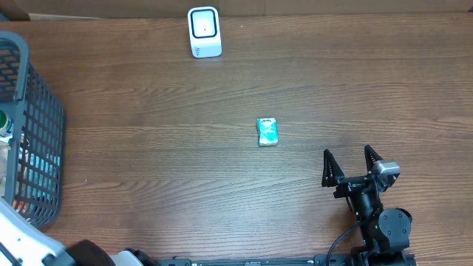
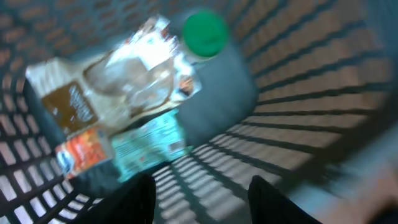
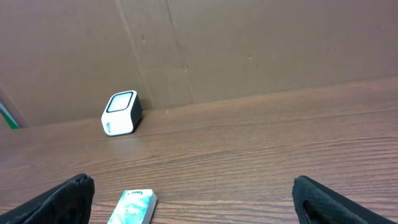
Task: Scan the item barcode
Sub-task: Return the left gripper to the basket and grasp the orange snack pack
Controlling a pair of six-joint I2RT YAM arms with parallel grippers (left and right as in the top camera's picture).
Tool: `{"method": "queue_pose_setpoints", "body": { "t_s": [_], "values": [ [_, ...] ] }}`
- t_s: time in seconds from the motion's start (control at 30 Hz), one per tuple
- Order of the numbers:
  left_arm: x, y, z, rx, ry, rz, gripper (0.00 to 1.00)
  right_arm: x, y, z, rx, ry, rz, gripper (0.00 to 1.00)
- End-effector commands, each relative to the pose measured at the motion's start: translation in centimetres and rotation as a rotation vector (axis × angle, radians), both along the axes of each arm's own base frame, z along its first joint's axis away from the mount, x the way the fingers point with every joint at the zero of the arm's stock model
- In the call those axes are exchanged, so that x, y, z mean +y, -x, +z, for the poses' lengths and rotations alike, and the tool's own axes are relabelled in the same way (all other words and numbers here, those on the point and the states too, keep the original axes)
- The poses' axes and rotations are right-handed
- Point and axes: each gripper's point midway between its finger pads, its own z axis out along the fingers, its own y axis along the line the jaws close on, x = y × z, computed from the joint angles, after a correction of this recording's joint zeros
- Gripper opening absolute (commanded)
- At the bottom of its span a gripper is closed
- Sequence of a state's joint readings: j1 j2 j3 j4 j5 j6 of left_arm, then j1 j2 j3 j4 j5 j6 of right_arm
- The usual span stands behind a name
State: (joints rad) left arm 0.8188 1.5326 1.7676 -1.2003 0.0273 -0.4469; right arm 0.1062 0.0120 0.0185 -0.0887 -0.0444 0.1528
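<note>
a: where's the item?
b: the teal packet [image 1: 267,132] lies flat mid-table, well apart from the white scanner [image 1: 205,32] at the far edge.
a: right gripper [image 1: 352,161]?
b: jaws wide, holding nothing, near the packet, not touching.
a: left gripper [image 2: 202,180]?
b: over the basket [image 1: 44,140], fingers partly spread above a green-capped bottle [image 2: 205,32], gripping nothing; the view is blurred.
</note>
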Motion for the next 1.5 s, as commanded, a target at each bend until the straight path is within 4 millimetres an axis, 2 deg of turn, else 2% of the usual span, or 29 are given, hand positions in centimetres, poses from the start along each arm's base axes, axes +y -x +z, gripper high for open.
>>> {"method": "queue_pose_setpoints", "body": {
  "t_s": [0.0, 0.13, 0.27, 0.47, 0.73, 0.87, 1.23, 1.3, 1.33, 1.37, 1.4, 1.43, 1.47],
  "values": [
    [1.7, 2.0, -4.3, 0.068, 0.068, 0.093, 0.54, 0.0, 0.0, -0.1, -0.006, 0.003, -0.001, 1.00],
    [3.2, 4.5, -7.8, 0.167, 0.075, 0.171, 0.58, 0.0, 0.0, -0.1, -0.006, 0.003, 0.000, 1.00],
    [4.0, 6.0, -10.8, 0.284, 0.081, 0.202, 0.62, 0.0, 0.0, -0.1, -0.006, 0.003, -0.001, 1.00],
    [4.4, 6.6, -15.0, 0.415, 0.161, 0.200, 0.61, 0.0, 0.0, -0.1, -0.006, 0.003, 0.000, 1.00],
    [4.6, 7.8, -20.2, 0.530, 0.285, 0.210, 0.55, 0.0, 0.0, -0.1, -0.006, 0.003, 0.000, 1.00],
    [5.0, 8.3, -21.6, 0.554, 0.311, 0.222, 0.54, 0.0, 0.0, -0.1, -0.006, 0.003, -0.001, 1.00],
    [5.3, 8.1, -24.3, 0.583, 0.344, 0.216, 0.57, 0.0, 0.0, -0.1, -0.006, 0.003, -0.001, 1.00],
    [5.3, 8.2, -24.6, 0.590, 0.352, 0.215, 0.50, 0.0, 0.0, -0.1, -0.006, 0.003, 0.000, 1.00],
    [5.2, 8.2, -24.8, 0.593, 0.356, 0.213, 0.38, 0.0, 0.0, -0.1, -0.006, 0.003, 0.000, 1.00],
    [5.2, 8.2, -24.8, 0.594, 0.358, 0.213, 0.21, 0.0, 0.0, -0.1, -0.006, 0.003, 0.000, 1.00],
    [5.1, 8.2, -24.8, 0.591, 0.361, 0.212, 0.10, 0.0, 0.0, -0.1, -0.006, 0.003, 0.000, 1.00],
    [5.1, 8.0, -24.9, 0.585, 0.365, 0.210, 0.04, 0.0, 0.0, -0.1, -0.006, 0.003, -0.001, 1.00],
    [5.0, 7.8, -24.8, 0.575, 0.371, 0.207, 0.04, 0.0, 0.0, -0.1, -0.006, 0.003, 0.000, 1.00]
  ]
}}
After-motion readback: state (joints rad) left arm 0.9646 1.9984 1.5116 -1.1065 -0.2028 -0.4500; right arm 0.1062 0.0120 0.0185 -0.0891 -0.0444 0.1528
